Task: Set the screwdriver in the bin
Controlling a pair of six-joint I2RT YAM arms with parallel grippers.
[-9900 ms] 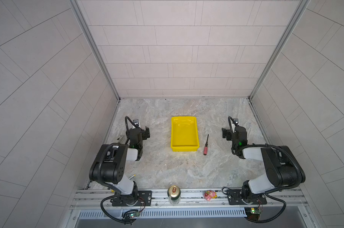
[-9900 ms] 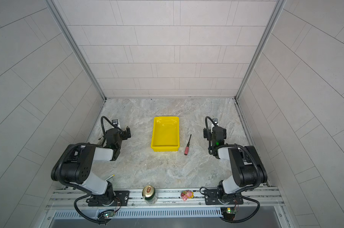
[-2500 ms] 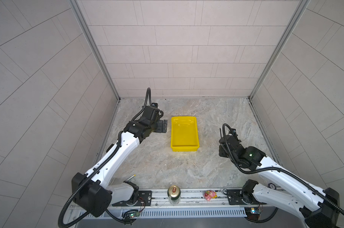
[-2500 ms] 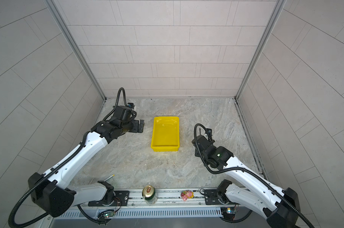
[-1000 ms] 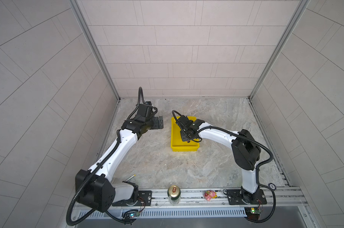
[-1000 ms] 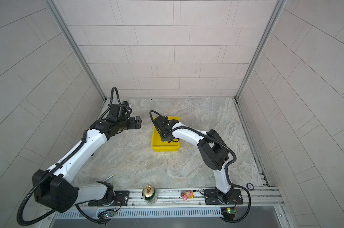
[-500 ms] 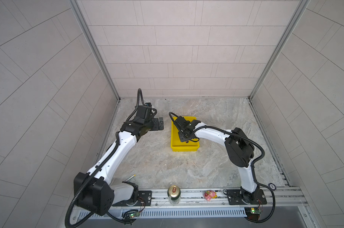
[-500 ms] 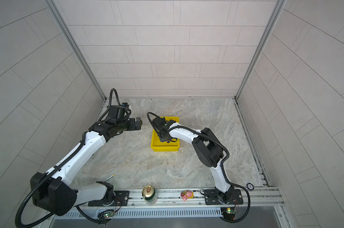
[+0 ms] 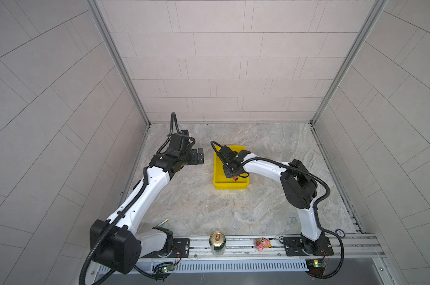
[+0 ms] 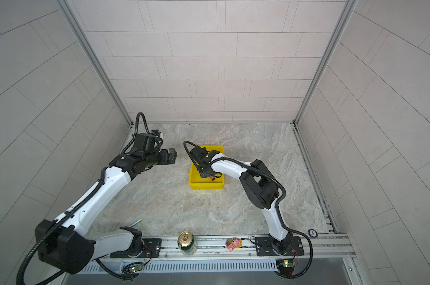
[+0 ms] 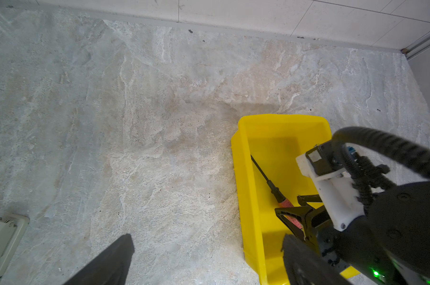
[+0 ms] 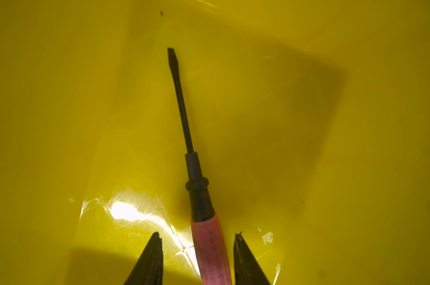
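- Task status: the small screwdriver with a red-pink handle and thin black shaft (image 12: pixel 196 192) is inside the shallow rectangular bright yellow plastic bin (image 9: pixel 230 185); the placement itself is judged done.
- Location of the bin: near the centre of the frame in both top views, on the marble-patterned table (image 9: pixel 209 207).
- Location of the screwdriver: the left wrist view shows the shaft running close along one long inner wall of the bin, with the handle end toward the right gripper; the tool appears to rest on the bin floor.
- Right gripper (image 12: pixel 197 238): positioned low inside the bin; the jaws stand apart on either side of the handle with a visible gap on each side; the claw is open and grips nothing.
- Left gripper (image 11: pixel 207 238): held above the table at centre left in both top views, apart from the bin; the jaws are spread wide and hold nothing.
- Remaining work, as a judgement: lift the right gripper clear of the bin without dragging the handle; retract both arms.
- Bin contents: the screwdriver only, plus the right gripper; no other loose item shows inside.
- Other container: a green drink can (image 9: pixel 217 243) stands upright on the front rail, lower centre of the frame; its contents cannot be determined.
- Bystanders outside the bin: a thin silver stick with a yellow tip (image 9: pixel 162 222) at lower left; a small pink toy figure (image 9: pixel 262 243) on the rail beside the can.
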